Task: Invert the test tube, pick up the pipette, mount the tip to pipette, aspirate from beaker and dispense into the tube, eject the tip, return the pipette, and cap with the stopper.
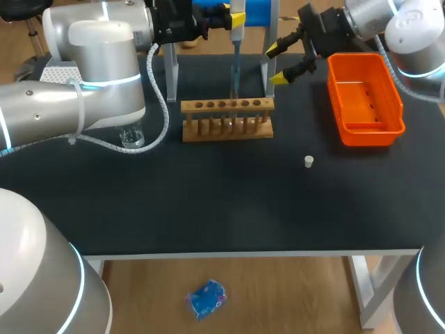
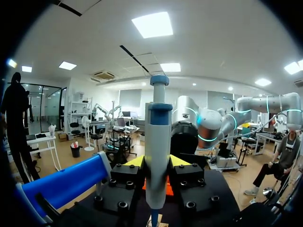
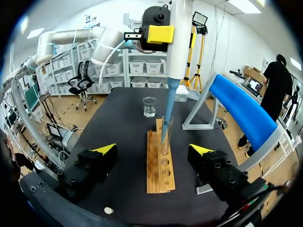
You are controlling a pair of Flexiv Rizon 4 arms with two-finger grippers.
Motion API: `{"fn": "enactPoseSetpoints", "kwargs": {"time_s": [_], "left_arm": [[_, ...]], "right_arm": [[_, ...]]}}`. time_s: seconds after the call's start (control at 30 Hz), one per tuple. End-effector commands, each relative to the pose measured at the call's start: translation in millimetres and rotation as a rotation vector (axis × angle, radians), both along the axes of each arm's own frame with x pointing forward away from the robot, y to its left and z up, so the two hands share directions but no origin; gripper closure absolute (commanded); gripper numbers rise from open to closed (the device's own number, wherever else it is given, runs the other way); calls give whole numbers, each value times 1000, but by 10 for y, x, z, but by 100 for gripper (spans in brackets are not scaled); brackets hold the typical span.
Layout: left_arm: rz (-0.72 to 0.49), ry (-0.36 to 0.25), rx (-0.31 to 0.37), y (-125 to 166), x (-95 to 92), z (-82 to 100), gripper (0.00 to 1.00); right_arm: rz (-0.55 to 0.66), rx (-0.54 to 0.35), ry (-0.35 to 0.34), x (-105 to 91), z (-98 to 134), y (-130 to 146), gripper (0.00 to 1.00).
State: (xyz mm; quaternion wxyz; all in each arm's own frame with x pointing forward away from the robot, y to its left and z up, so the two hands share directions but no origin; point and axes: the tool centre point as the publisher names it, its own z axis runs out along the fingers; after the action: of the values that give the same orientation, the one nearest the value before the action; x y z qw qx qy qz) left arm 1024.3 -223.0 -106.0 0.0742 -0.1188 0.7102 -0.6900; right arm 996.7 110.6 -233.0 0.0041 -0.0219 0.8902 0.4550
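The left claw [image 2: 156,163] is closed on a grey-and-white pipette with a blue plunger [image 2: 157,142], its yellow tips pressing the barrel from both sides and holding it upright over the far middle of the black worktop [image 1: 229,202]. The pipette's thin bluish tip [image 3: 166,116] points straight down, and its end sits inside the mouth of a clear glass test tube [image 3: 165,144]. That tube stands upright in one of the middle holes of a light wooden test tube rack [image 1: 227,120]. The right claw [image 1: 281,62] hovers just right of the rack and a little farther back, its fingers spread wide with nothing between them. A small clear glass beaker [image 1: 131,136] stands left of the rack, partly under the left arm. A bright orange plastic tray [image 1: 365,104] lies at the far right of the worktop. A small white stopper [image 1: 309,162] lies alone on the worktop, nearer than the tray and to the right of the rack. A blue bar on grey metal legs [image 3: 239,106] stands behind the rack.
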Motion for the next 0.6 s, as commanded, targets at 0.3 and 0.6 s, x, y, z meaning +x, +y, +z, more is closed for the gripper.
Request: {"fn": "enactPoseSetpoints", "kwargs": {"time_s": [0.3, 0.6], "left_arm": [[2, 1, 2, -3, -5, 9, 100], [2, 1, 2, -3, -5, 9, 100]], "right_arm": [[6, 12, -4, 31, -161, 123, 0], [6, 12, -4, 31, -161, 123, 0]]}}
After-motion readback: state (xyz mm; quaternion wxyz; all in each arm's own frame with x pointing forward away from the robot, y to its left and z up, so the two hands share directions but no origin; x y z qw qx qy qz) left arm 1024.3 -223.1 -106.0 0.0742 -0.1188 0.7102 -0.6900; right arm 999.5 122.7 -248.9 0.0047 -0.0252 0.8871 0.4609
